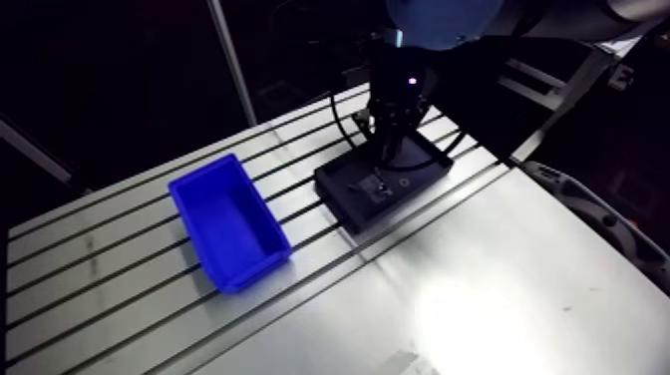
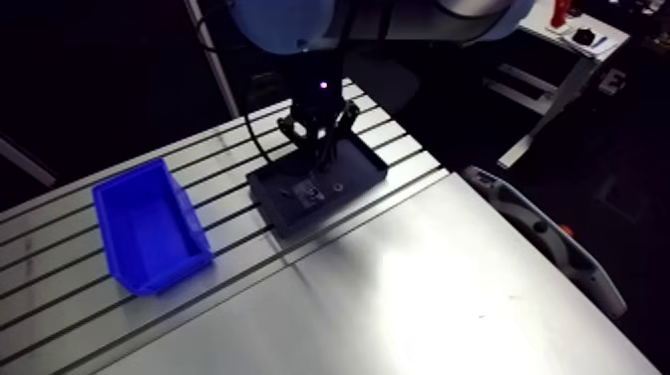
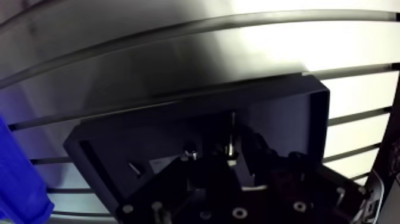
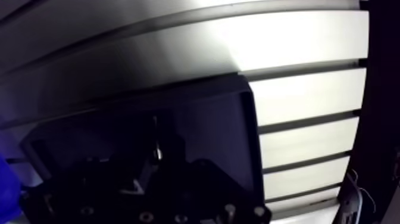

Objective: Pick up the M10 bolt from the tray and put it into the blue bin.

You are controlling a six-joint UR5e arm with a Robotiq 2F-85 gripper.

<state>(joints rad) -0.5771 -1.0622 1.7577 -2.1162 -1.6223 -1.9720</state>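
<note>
Hanging low over the tray (image 1: 344, 204), my gripper (image 3: 230, 159) had its tip right down by the floor of it, and I judged the grasp itself to be the weak point. Whether my jaws were apart or clamped I could not tell; the wrist view was too dark there. The bolt (image 3: 231, 143) sat in the tray, right at my tip, and it looked to stand nearly upright. A thing so slim and smooth could have rolled or tipped if I had met it off centre, and then it would have skidded across the tray floor out of my line. A weak or slanted hold could also have let it slip on the lift, or on the way across the table (image 1: 479, 279) to the bin (image 1: 249, 271), which stood beside the tray but apart from it. Had I gone deeper, I could have pressed on the tray floor and shoved the whole tray along the table. Another small bright piece (image 3: 136, 170) lay in the tray off to one side, easy to catch by mistake.

The bolt showed as a narrow streak of bright metal against the black tray, glinting at its lower end. Head and thread were too small and dim for me to make out
</note>
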